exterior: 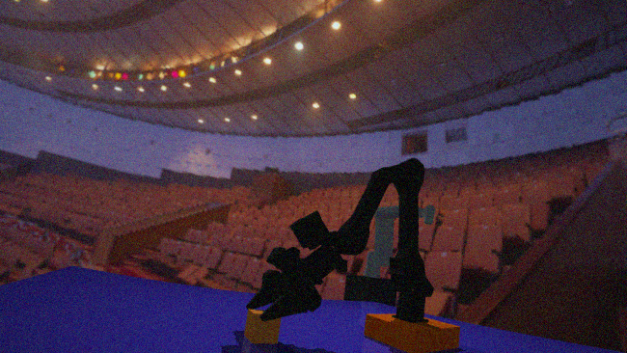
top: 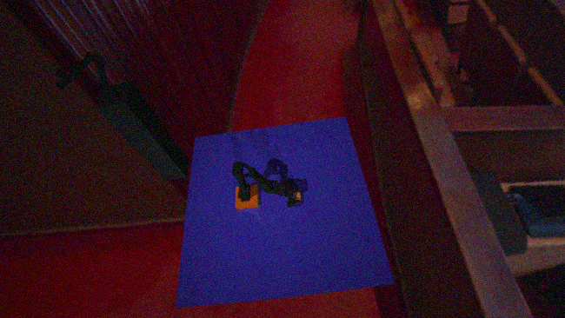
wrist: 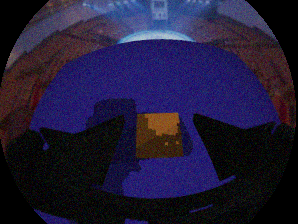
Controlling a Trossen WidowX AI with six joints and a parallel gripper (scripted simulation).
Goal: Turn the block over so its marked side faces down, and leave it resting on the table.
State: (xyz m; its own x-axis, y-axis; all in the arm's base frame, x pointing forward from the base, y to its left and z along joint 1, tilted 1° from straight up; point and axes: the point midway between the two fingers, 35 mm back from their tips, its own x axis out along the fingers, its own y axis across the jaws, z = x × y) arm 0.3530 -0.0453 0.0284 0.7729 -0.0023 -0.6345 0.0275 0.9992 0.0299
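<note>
The orange-yellow block [top: 297, 195] [exterior: 262, 329] [wrist: 161, 136] rests on the blue table [top: 282, 261] [exterior: 121, 309] [wrist: 150, 75]. In the exterior view it stands upright and its top edge is partly covered by a fingertip. My gripper [exterior: 256, 312] [wrist: 158, 117] is open and empty, tilted downward, with its fingertips close above the block. In the wrist view the block shows between the two spread fingers, with a gap on each side, and shadow covers part of its face. No mark can be told on the faces that show.
The arm stands on an orange base box [top: 248, 205] [exterior: 412, 333] on the same table. In the top view the base is left of the block, and the table's edges show all round. Red floor and seating rows lie beyond the table.
</note>
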